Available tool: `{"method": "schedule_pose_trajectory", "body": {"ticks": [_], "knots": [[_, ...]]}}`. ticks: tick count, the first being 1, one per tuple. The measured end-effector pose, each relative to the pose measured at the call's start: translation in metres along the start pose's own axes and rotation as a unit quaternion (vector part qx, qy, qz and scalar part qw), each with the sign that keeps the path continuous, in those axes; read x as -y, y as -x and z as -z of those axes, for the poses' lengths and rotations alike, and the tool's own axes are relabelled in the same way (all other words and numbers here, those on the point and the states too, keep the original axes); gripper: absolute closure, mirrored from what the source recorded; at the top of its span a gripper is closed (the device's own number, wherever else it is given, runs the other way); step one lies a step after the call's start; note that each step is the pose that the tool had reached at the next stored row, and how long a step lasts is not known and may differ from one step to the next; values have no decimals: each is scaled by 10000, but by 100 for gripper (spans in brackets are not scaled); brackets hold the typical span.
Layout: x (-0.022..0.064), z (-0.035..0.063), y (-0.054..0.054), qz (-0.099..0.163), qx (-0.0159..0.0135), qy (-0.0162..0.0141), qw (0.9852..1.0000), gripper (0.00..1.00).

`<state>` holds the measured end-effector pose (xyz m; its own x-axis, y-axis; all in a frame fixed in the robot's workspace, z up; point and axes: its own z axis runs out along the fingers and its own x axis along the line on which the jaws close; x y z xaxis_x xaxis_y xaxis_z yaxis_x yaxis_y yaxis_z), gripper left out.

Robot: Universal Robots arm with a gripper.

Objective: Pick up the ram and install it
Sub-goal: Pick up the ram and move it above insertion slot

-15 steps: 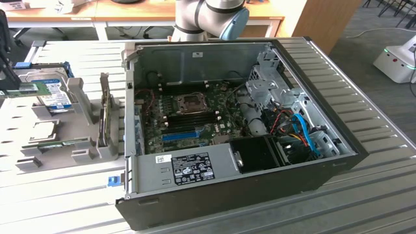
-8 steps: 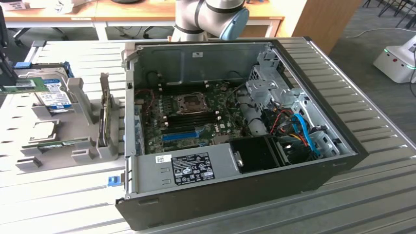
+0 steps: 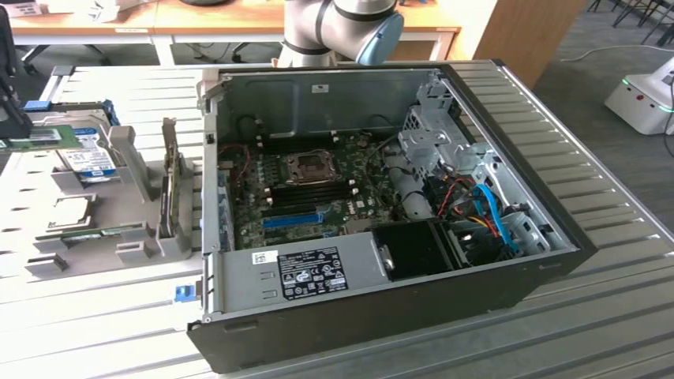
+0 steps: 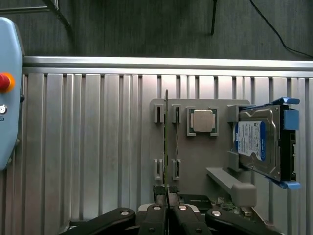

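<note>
My gripper [image 4: 167,213] is shut on the ram [image 4: 166,142], a thin green stick seen edge-on that reaches out from the fingertips over the grey parts tray [image 4: 195,156]. At the exterior view's left edge the dark gripper [image 3: 17,126] holds the ram [image 3: 44,136] level, just above the tray [image 3: 135,162]. A second, similar green stick [image 3: 90,234] lies in a holder at the tray's near side. The open computer case [image 3: 526,276] sits to the exterior view's right of the tray, with its motherboard and dark memory slots [image 3: 316,191] beside the CPU socket [image 3: 312,166].
On the tray are a blue-labelled silver hard drive [image 4: 259,144], a square CPU [image 4: 202,121] and an upright card [image 3: 169,181]. A long blue slot [image 3: 293,219] lies on the motherboard. A pendant with a red button [image 4: 6,82] rests on the ribbed metal table. A white machine [image 3: 642,99] stands far right.
</note>
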<state>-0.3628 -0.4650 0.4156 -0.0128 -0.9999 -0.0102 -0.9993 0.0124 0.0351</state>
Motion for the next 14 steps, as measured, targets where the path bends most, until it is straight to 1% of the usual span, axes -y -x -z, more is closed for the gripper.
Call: {"method": "schedule_pose_trajectory", "body": {"ticks": [14], "knots": [[241,8,3,0,0,2,10000,88]]}}
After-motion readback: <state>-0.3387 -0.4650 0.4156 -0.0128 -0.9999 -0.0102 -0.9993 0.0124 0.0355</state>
